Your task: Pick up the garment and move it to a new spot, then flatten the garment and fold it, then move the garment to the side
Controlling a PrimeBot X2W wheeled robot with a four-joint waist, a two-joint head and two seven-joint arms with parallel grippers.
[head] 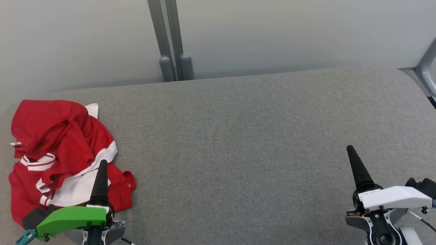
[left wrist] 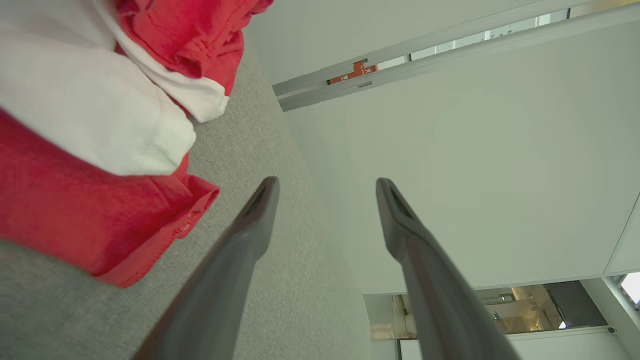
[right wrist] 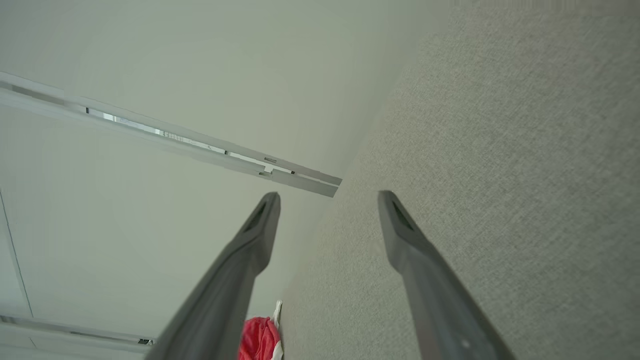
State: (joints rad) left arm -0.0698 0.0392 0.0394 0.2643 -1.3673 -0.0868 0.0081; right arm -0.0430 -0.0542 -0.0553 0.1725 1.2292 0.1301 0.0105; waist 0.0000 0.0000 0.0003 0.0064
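Now the garment (head: 61, 156) lies crumpled on the table (head: 238, 153), the left end effector (left wrist: 326, 185) spread just beside it, the right end effector (right wrist: 327, 197) spread far off.

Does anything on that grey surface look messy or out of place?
Yes: the red and white garment lies crumpled in a heap at the left end of the grey surface, its folds bunched over one another. Nothing looks damaged.
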